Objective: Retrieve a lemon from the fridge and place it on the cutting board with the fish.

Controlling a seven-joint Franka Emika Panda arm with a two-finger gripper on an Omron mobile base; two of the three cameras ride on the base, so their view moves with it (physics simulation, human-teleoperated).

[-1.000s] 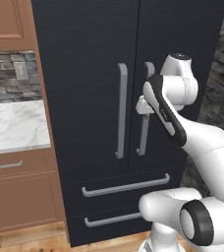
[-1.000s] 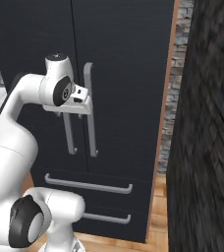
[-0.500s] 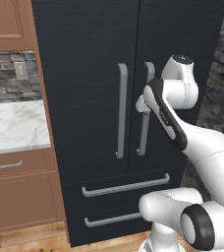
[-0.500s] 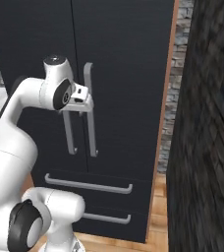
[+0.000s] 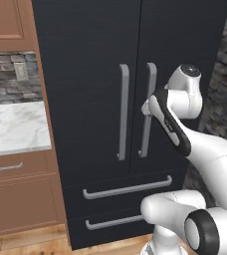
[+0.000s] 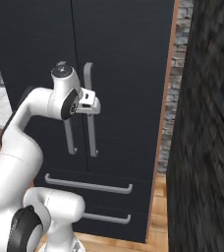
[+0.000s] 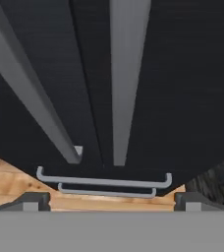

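Fridge (image 5: 90, 74) black, grey bar handles (image 5: 123, 112). Cabinets (image 5: 16, 194) brown wood. Counter (image 5: 13, 127) white-grey marble. Grey stone wall (image 5: 6, 77).

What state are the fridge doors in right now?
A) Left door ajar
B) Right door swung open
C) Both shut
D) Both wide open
C: the fridge shows both doors flush and shut, with the open gripper facing the right door handle and holding nothing.

no readable text, labels, numbers or signs anywhere
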